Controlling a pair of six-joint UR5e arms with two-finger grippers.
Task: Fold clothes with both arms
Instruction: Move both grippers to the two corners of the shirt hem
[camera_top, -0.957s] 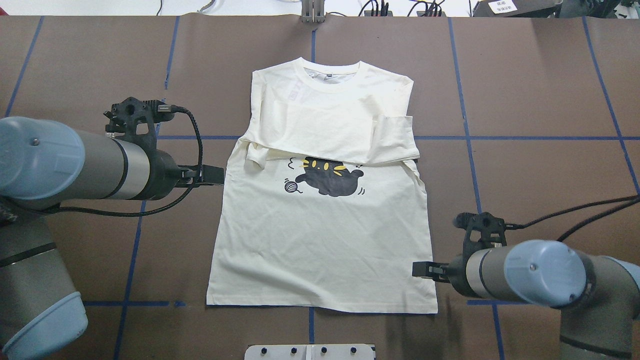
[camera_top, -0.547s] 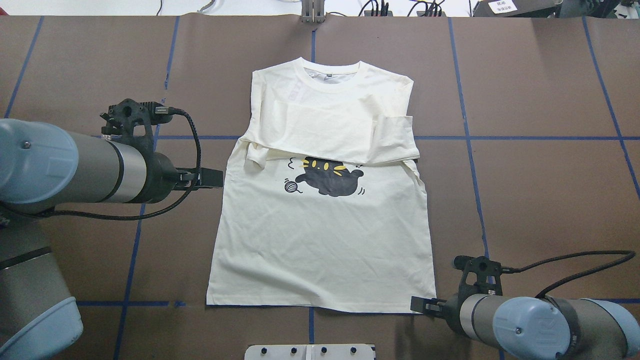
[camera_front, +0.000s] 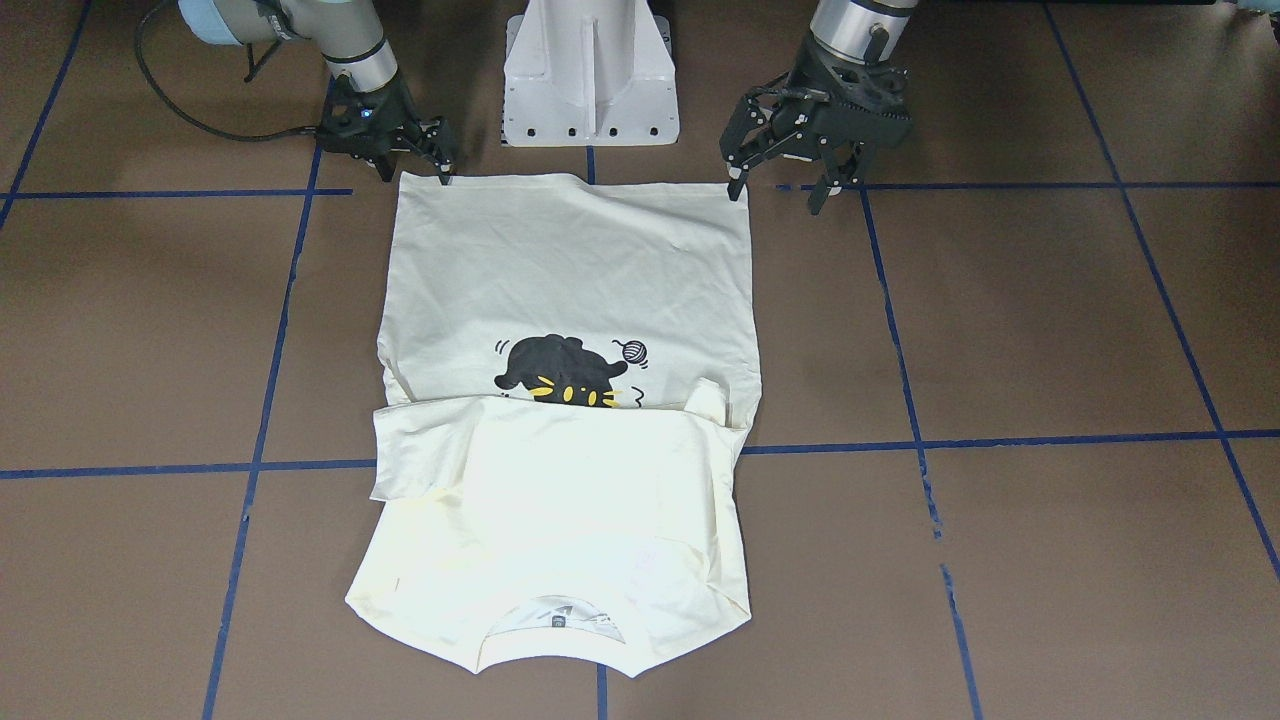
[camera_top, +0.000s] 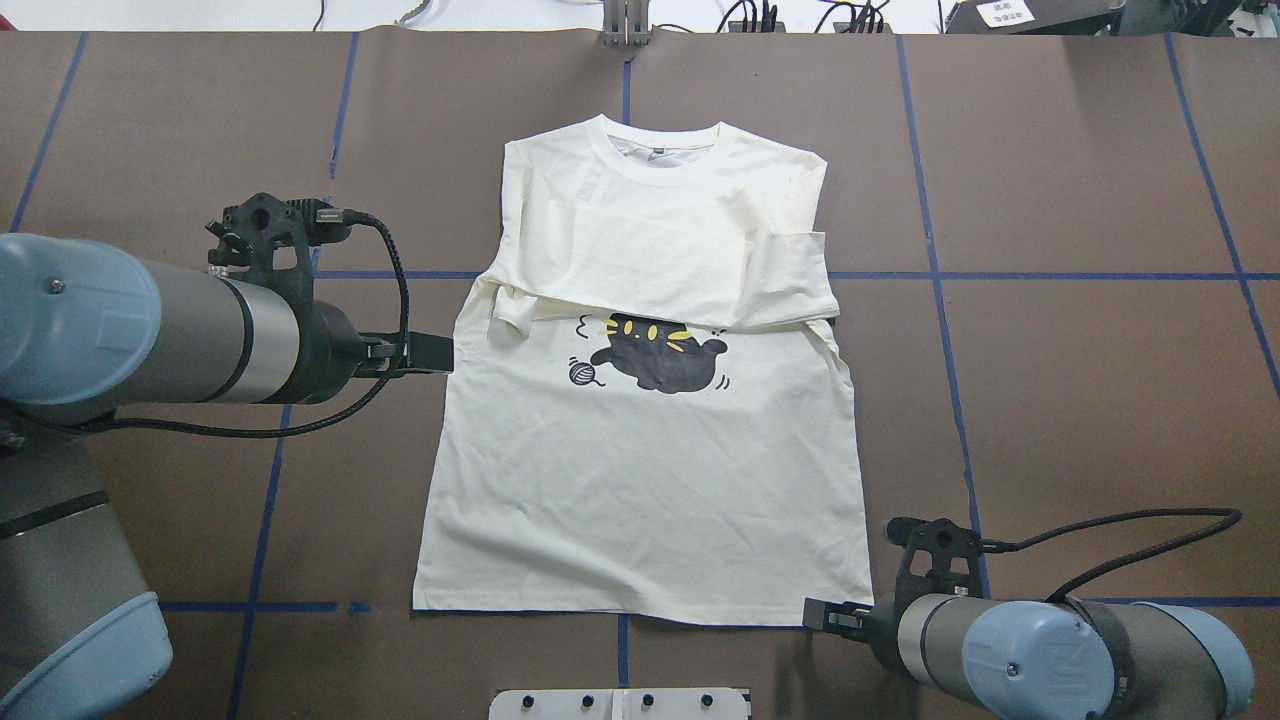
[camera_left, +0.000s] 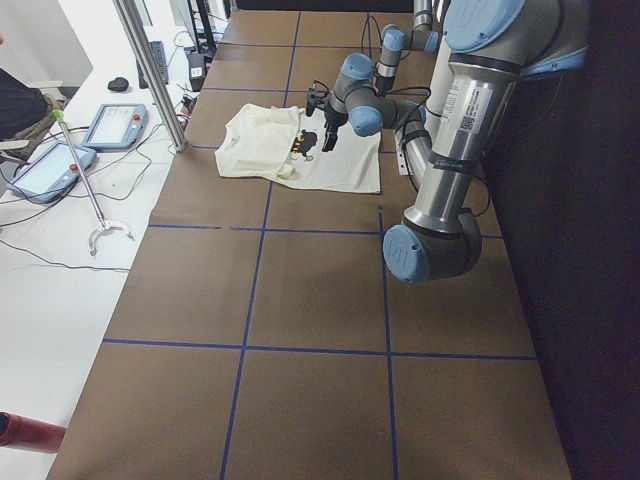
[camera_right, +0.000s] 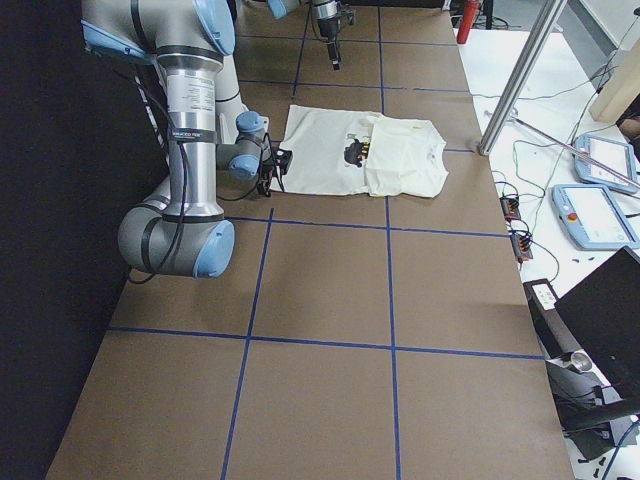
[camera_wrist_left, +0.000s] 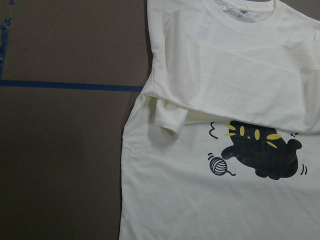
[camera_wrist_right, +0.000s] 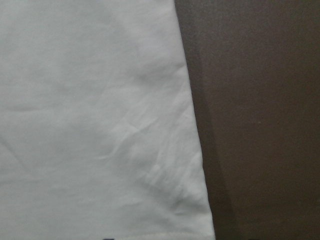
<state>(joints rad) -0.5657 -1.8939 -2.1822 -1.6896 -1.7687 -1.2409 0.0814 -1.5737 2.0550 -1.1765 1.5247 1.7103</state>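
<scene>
Two grey metal robot arms with light blue joint caps, the left arm (camera_front: 850, 25) and the right arm (camera_front: 340, 45), reach over a brown table (camera_front: 1050, 320) marked with blue tape lines (camera_front: 1000, 440).

From across the table, a cream-white long-sleeved shirt (camera_front: 570, 260) lies flat at the middle. Its front faces up and its collar points away from the robot. The sleeves are folded across the chest and cover the top of a black cat print (camera_front: 560, 372). On this view's right, the left gripper (camera_front: 778, 197) has its black fingers spread wide. The right gripper (camera_front: 417, 172) also shows its fingers apart, with one tip at the hem corner.

From overhead, the left gripper is just beside the shirt's edge, level with the cat. The right gripper is at the near hem corner.

From the left end of the table, the left gripper hangs raised above the cloth. From the right end, the right gripper sits low by the hem.

The left wrist camera looks down on a folded cuff and the cat. The right wrist camera shows plain cloth and the hem corner against the brown table.
</scene>
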